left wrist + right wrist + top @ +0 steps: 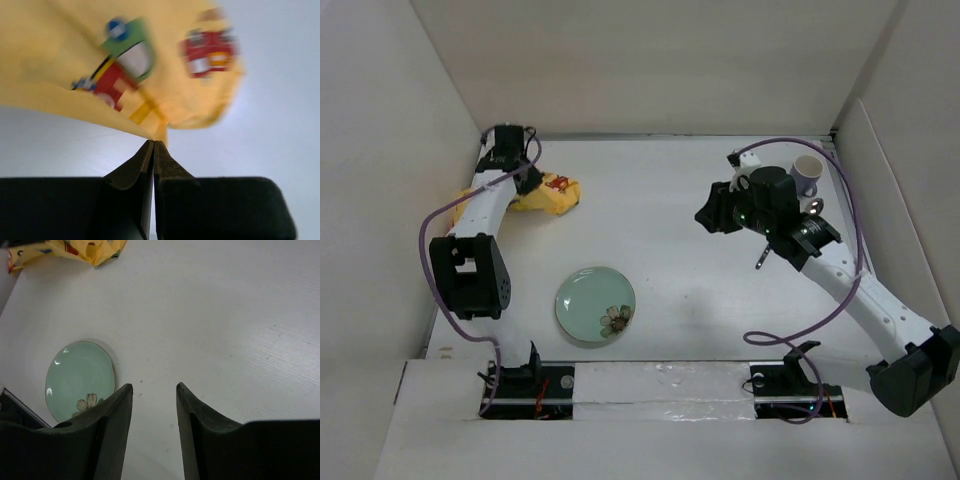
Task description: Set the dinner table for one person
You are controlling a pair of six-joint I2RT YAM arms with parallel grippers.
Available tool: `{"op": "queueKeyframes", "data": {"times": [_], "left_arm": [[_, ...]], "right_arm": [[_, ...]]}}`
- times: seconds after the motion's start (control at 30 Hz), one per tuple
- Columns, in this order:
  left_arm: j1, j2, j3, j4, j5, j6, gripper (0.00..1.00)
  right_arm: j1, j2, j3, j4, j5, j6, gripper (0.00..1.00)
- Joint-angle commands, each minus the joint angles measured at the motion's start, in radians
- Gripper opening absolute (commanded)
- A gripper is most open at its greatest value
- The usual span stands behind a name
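Observation:
The dinner table (670,250) is the wide white surface. A crumpled yellow cloth (548,194) printed with cars lies at its far left. My left gripper (527,181) is shut on that cloth's edge; in the left wrist view the fingertips (154,143) pinch a fold of the cloth (150,60). A pale green plate (595,305) with a flower sits near the front, left of centre. My right gripper (708,214) hangs open over bare table right of centre, nothing between its jaws (154,387). The plate (77,377) shows to its left.
A white cup (807,174) with a purple base stands at the far right. A metal utensil (815,207) lies beside it, and another small one (761,258) lies under the right arm. White walls close in the table on three sides.

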Motion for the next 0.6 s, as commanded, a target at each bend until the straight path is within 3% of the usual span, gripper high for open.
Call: {"op": "queueKeyframes", "data": {"times": [0.0,0.13,0.17,0.2,0.27,0.3,0.37,0.43,0.47,0.57], "left_arm": [[-0.091,-0.142,0.263,-0.010,0.040,0.032,0.00],[-0.222,-0.017,0.662,-0.073,0.092,-0.010,0.00],[-0.305,0.090,0.962,-0.118,0.150,-0.013,0.00],[-0.306,0.091,0.965,-0.119,0.178,-0.013,0.00],[-0.338,0.158,1.195,-0.129,0.230,-0.028,0.00],[-0.338,0.156,1.216,-0.113,0.284,-0.037,0.00],[-0.313,0.064,1.128,-0.036,0.319,-0.053,0.00],[-0.244,-0.039,0.979,0.033,0.341,-0.056,0.00],[-0.214,-0.136,0.819,0.103,0.339,-0.063,0.00],[-0.076,-0.226,0.599,0.200,0.423,-0.122,0.00]], "right_arm": [[0.007,0.044,0.047,0.118,-0.010,0.030,0.48],[0.007,0.091,0.108,0.114,-0.020,0.035,0.44],[0.007,0.095,0.150,0.097,-0.019,0.029,0.25],[0.007,0.095,0.150,0.095,-0.013,0.029,0.25],[0.007,0.091,0.161,0.092,0.004,0.024,0.09],[0.007,0.083,0.162,0.091,0.019,0.026,0.02],[-0.007,0.069,0.159,0.091,0.026,0.026,0.00],[-0.016,0.060,0.145,0.086,0.038,0.026,0.04],[-0.016,0.054,0.138,0.086,0.042,0.026,0.10],[-0.039,0.055,0.113,0.077,0.075,0.034,0.53]]}}
